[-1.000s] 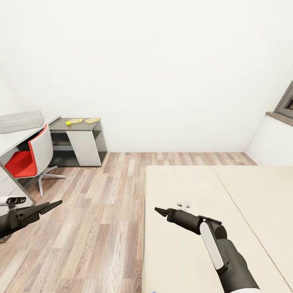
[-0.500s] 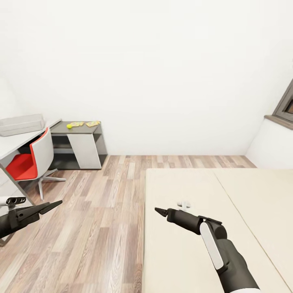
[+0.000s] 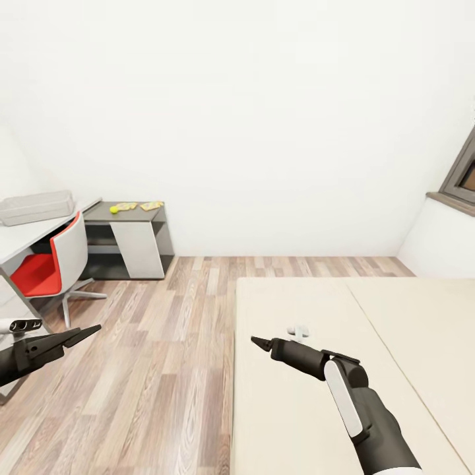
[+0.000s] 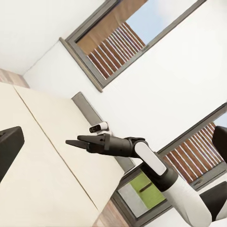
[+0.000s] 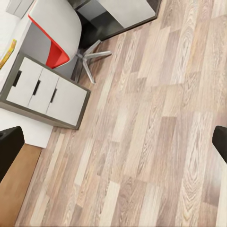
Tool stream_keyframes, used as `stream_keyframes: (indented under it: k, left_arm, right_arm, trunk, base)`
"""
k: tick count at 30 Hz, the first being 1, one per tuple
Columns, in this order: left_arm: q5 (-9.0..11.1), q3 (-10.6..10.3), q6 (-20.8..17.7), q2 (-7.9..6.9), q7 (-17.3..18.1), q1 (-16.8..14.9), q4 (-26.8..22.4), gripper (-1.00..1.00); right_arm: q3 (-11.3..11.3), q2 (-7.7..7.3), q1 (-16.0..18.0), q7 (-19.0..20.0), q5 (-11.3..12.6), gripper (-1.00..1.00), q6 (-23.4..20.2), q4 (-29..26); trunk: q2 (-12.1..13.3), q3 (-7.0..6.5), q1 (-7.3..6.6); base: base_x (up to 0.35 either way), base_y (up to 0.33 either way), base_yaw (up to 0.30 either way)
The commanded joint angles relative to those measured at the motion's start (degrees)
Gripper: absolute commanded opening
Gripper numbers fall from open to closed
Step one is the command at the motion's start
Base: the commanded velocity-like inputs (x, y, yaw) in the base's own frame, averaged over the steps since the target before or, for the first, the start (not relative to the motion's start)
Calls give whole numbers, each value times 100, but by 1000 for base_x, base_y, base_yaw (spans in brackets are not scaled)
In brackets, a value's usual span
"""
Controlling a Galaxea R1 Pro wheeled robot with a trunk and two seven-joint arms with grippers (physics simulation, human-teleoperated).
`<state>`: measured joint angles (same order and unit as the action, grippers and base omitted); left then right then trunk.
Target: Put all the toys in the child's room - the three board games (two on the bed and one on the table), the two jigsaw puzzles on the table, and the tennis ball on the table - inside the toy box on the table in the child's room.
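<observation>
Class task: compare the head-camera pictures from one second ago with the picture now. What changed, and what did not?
The whole view shifts downward, so the camera moved: the table and tennis ball sit lower. The left gripper and right gripper hold their poses, grasping nothing.

A red-and-white swivel chair (image 3: 56, 264) stands at nine o'clock on the wood plank floor (image 3: 158, 356) — white wall (image 3: 264, 119) beyond. A grey-framed window (image 3: 465, 175) sits at three o'clock — slatted boards, perhaps a fence, outside it (image 4: 120, 45).
</observation>
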<state>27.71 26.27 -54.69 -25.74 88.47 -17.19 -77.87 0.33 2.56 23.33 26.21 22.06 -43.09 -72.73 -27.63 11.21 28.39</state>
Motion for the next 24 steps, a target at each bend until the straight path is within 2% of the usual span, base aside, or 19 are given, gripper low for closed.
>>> stream_keyframes:
  k: [1, 18, 24]
  left_arm:
    - [-3, 0, -60, -2, 21, -4, 0, 100]
    - [-3, 0, -64, -1, 21, -4, 17, 100]
    - [-3, 0, -67, -1, 21, -4, 22, 100]
  right_arm:
    - [-6, 2, 5, 7, 7, 100, -33, -4]
    - [-6, 0, 5, 7, 8, 100, -33, -4]
    - [-6, -1, 5, 7, 11, 100, -33, -4]
  trunk:
    - [-10, 1, 3]
    - [-10, -55, 3]
    - [-10, -55, 3]
  base:
    - [0, 0, 12]
    - [0, 1, 16]
    - [0, 84, 0]
